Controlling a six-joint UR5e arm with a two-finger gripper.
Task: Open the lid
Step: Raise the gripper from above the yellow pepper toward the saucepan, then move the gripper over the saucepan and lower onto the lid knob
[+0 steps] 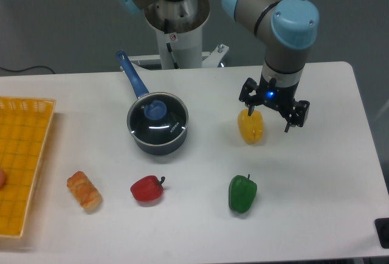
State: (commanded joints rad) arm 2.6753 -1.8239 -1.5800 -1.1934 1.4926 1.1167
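Well left of spread jaws, lid [157,117] on saucepan [159,135]

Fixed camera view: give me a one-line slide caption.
Open gripper hovers by the yellow pepper; the lid sits closed on the saucepan.

Bare table [206,93] between lid [157,116] (still seated) and yellow pepper [250,126]

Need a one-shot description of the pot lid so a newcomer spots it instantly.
On the white table, find the dark blue saucepan with the long blue handle, left of centre. The lid sits closed on top: a round clear glass disc with a thin metal rim. Its blue centre knob distinguishes it from the peppers and bread nearby.
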